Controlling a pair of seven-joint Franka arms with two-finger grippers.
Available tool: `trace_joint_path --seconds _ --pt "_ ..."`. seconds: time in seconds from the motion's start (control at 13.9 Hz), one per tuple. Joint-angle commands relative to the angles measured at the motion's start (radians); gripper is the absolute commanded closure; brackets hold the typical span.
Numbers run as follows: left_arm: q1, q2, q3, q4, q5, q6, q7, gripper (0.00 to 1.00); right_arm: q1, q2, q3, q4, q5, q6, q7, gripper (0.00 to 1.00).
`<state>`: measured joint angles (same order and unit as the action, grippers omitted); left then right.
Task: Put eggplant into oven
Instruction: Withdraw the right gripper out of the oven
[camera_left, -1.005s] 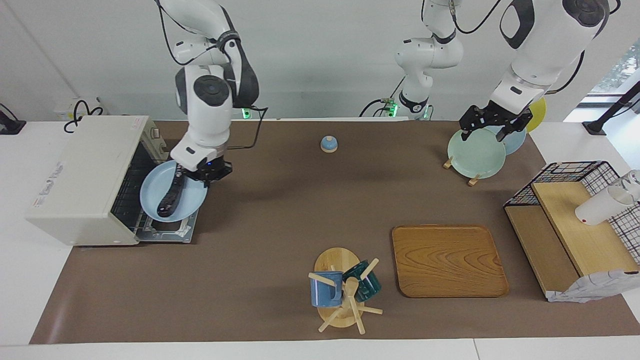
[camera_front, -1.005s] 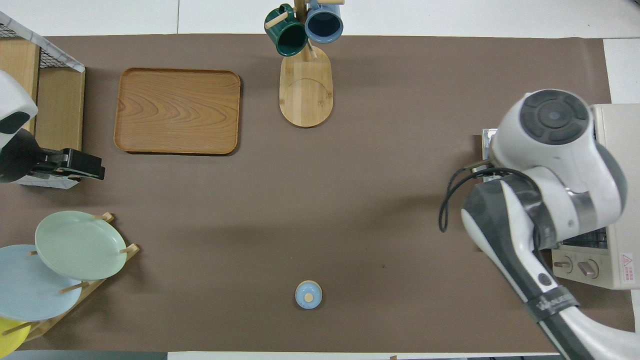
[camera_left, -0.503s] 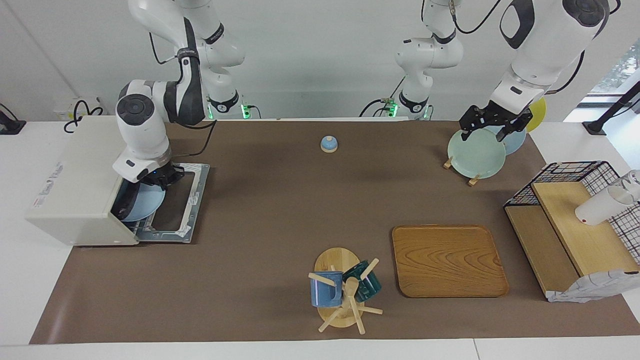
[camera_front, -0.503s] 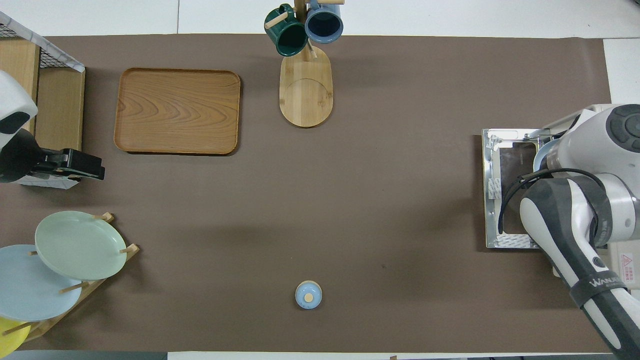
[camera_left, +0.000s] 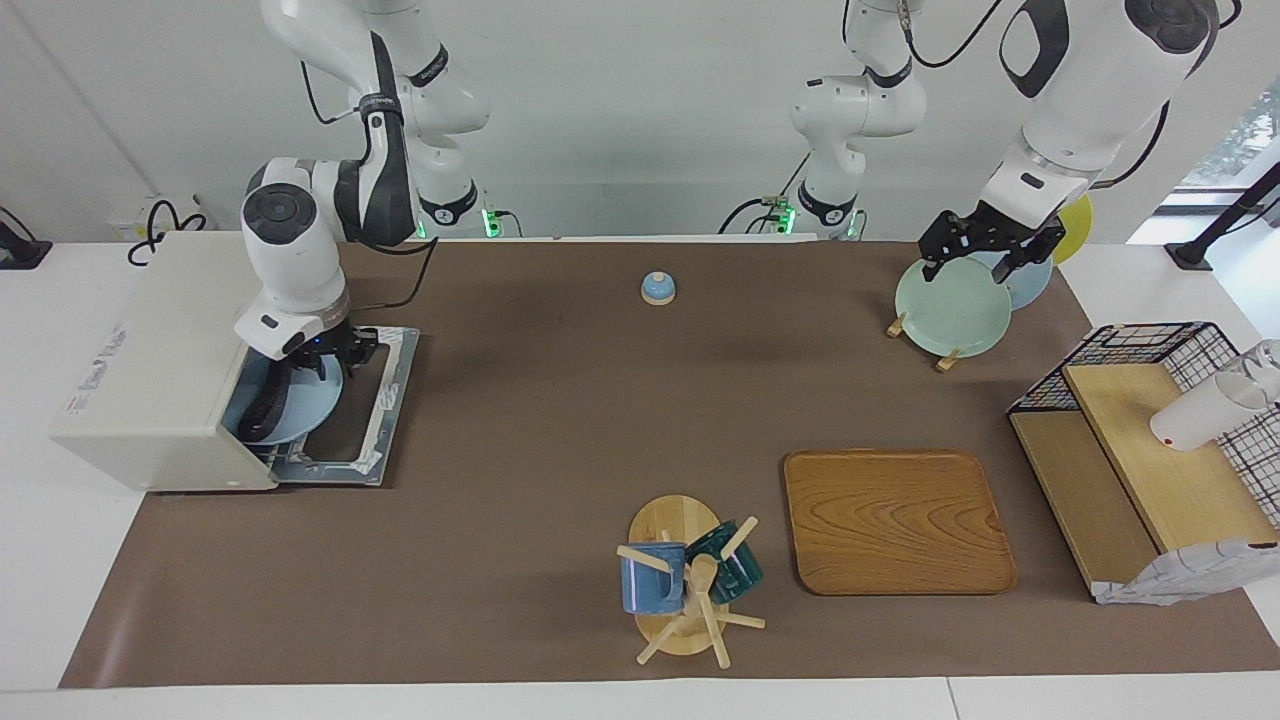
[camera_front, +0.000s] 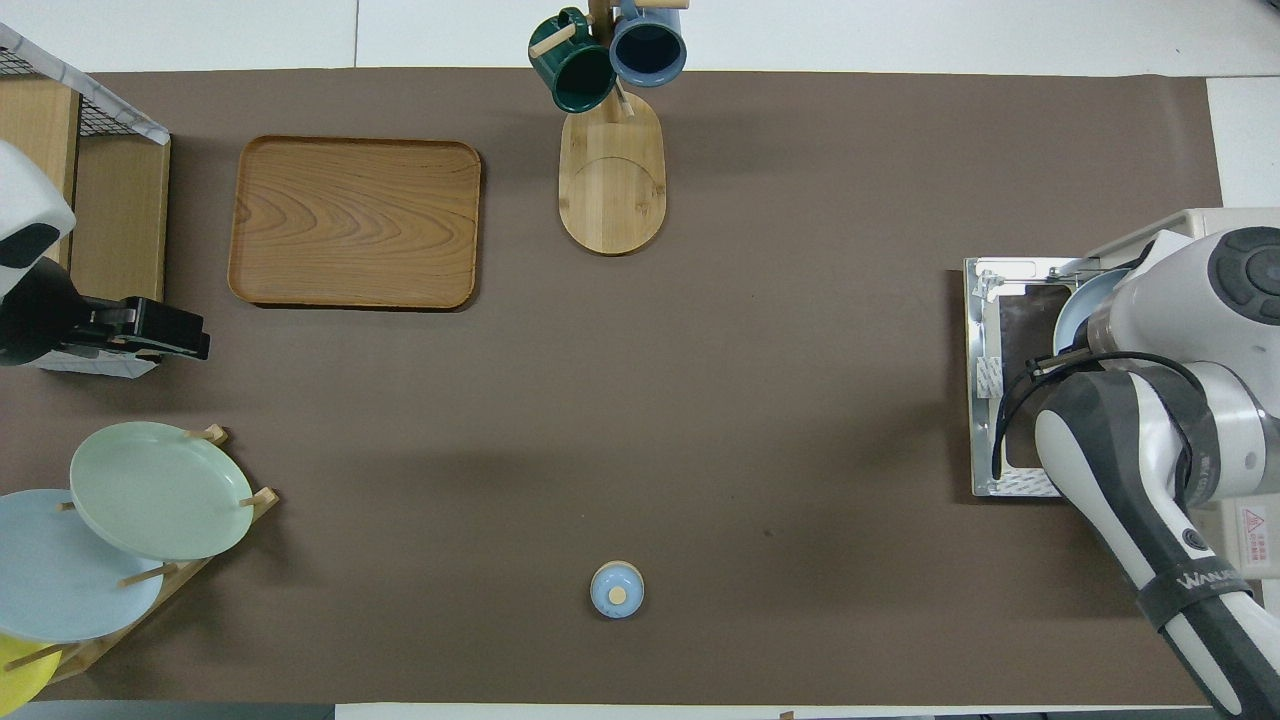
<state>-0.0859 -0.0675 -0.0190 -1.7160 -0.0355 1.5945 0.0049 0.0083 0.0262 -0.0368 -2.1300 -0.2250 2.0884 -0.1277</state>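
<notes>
Since a second ago: the right claw (camera_left: 330, 355) has carried the light blue plate (camera_left: 300, 405), with the eggplant (camera_left: 262, 412) lying on it, from over the oven door (camera_left: 375, 400) into the mouth of the oven (camera_left: 160, 360); in the last half second the plate sits a little further out toward the door.

Item, eggplant: dark and slender, lengthwise on the plate, partly under the oven's roof. You can read the plate as its carrier, so the claw never has to pinch the vegetable itself.

Item, plate: half inside the oven cavity, its outer edge over the lowered door.

Item, right claw: at the plate's rim nearest the robots, just outside the oven mouth. You cannot tell whether it is gripping the rim or letting go.

Item, left claw (camera_left: 990, 250): fingers spread, holding nothing, waiting beside the plate rack (camera_left: 945, 355), well apart from the oven.

Item, tabletop (camera_left: 560, 420): brown mat on a white surface. Oven at the right arm's end, door folded flat. Small blue bell (camera_left: 657, 288) toward the middle from the oven. Mug tree (camera_left: 690, 590) and wooden tray (camera_left: 895, 520) farther from the robots than the oven. Wire shelf unit (camera_left: 1150, 440) at the left arm's end.

Item, room: plain white wall at the robots' end, a window edge at the left arm's end.
</notes>
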Motion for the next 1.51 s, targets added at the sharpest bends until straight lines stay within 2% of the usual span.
trace_joint_path --seconds 0.0,0.07,0.22,0.36,0.72,1.01,1.15,1.29,1.44 --pt "0.001 -0.015 -0.001 -0.01 0.014 0.01 0.01 0.0 0.063 0.011 0.014 0.036 0.099 0.014 0.016 0.86" --pt "0.001 -0.015 -0.001 -0.01 0.014 0.01 0.009 0.0 0.097 0.027 0.014 0.032 0.102 0.054 0.063 0.99" --pt "0.001 -0.015 -0.001 -0.01 0.014 0.012 0.01 0.0 0.119 0.084 0.014 0.003 0.104 0.146 0.144 1.0" --pt "0.001 -0.015 -0.001 -0.01 0.014 0.012 0.01 0.0 0.104 0.153 0.012 -0.021 0.105 0.208 0.145 1.0" --pt "0.001 -0.015 -0.001 -0.01 0.014 0.01 0.01 0.0 0.073 0.173 0.012 -0.053 0.104 0.225 0.131 1.0" --pt "0.001 -0.015 -0.001 -0.01 0.014 0.01 0.01 0.0 0.075 0.175 0.009 -0.018 0.024 0.177 0.062 1.0" --pt "0.001 -0.015 -0.001 -0.01 0.014 0.012 0.009 0.0 0.068 0.172 0.009 0.054 -0.004 0.084 0.028 1.0" --pt "0.001 -0.015 -0.001 -0.01 0.014 0.01 0.01 0.0 0.029 0.159 0.008 0.125 -0.004 0.004 -0.064 1.0" --pt "0.001 -0.015 -0.001 -0.01 0.014 0.012 0.01 0.0 -0.03 0.132 0.008 0.143 0.004 -0.022 -0.165 1.0"
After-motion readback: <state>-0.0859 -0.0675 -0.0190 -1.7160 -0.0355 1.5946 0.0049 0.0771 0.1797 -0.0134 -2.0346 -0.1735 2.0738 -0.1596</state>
